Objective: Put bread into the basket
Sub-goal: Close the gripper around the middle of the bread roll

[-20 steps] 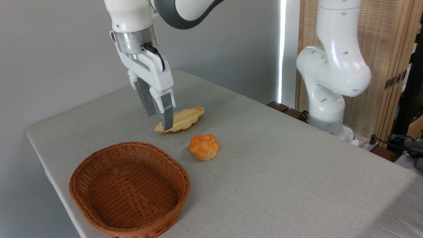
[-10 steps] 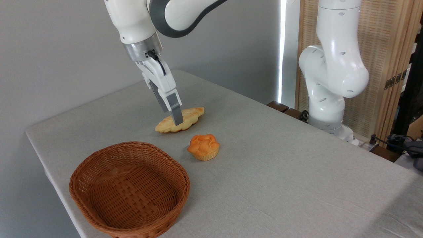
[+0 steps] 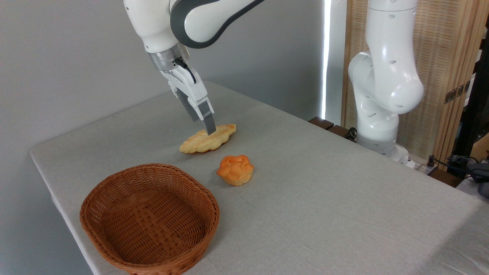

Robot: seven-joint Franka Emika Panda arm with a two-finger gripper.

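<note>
the basket (image 3: 149, 219) sits at the worktop's (image 3: 324, 198) near left. behind it the bread (image 3: 208, 138) lies flat, the pincer (image 3: 209, 129) tilted over its middle; how far open, i cannot tell. it has swung right off the loaf's left end.

A grey cloth-covered bench (image 3: 324, 198) carries three things. The braided bread (image 3: 208, 139) lies at the back, a flower-topped orange bun (image 3: 235, 170) near it, and the wicker basket (image 3: 149, 218) in front.

Single fixed high oblique view across table (image 3: 324, 198)
</note>
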